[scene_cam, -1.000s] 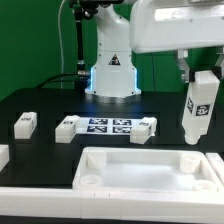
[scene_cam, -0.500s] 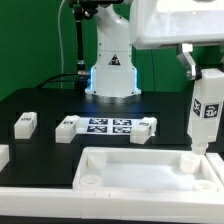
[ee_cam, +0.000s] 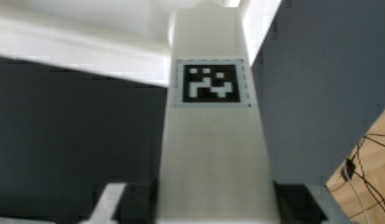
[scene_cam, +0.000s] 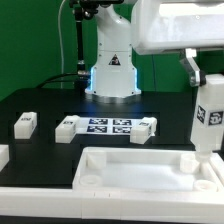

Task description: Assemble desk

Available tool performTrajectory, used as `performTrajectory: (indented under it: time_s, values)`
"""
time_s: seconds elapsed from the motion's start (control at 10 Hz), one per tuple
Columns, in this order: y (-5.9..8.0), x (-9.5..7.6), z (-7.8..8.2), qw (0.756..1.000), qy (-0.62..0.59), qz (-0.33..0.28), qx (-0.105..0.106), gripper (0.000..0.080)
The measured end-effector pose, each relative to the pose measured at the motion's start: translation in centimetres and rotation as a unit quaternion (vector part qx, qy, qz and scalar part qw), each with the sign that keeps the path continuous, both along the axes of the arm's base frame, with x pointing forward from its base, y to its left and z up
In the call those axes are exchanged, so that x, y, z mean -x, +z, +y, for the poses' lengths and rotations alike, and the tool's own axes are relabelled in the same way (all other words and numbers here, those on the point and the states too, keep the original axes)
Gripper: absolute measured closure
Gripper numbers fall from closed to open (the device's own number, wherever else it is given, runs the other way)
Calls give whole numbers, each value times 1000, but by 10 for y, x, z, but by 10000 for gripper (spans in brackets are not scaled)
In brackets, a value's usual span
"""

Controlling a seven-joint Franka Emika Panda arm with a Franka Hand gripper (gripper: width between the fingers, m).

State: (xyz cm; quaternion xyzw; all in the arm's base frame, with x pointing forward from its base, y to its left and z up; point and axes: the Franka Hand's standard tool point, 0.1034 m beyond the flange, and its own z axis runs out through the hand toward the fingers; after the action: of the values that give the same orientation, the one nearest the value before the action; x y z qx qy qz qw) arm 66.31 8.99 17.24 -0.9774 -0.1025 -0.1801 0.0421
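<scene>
I see my gripper (scene_cam: 205,78) clamping a white square-section plastic leg (scene_cam: 210,118) upright over the large white rimmed plastic panel (scene_cam: 140,155), by the worktop's edge on the exterior view's right.

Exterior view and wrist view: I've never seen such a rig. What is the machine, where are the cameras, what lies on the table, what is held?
The machine is a robot arm with a two-finger tool. The exterior view comes from a camera off the arm, seeing the whole table; the wrist view comes from a camera on the wrist, looking along the held part. On the black table lie a white rimmed panel, a loose leg and the marker board. The tool grips a second leg upright, its lower end near the panel's far corner on the exterior view's right.
</scene>
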Motion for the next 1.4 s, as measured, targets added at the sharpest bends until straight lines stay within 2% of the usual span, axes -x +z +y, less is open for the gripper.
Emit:
performTrajectory:
  time_s: [0.3, 0.5, 0.8, 1.4]
  values:
    - [-3, -1, -1, 1000, -1, -15, 0, 509]
    - [-14, -3, 0, 1000, 2, -10, 0, 509]
    - [-22, -5, -2, 1000, 2, -6, 0, 509]
    - [-27, -5, -1, 1000, 2, -3, 0, 509]
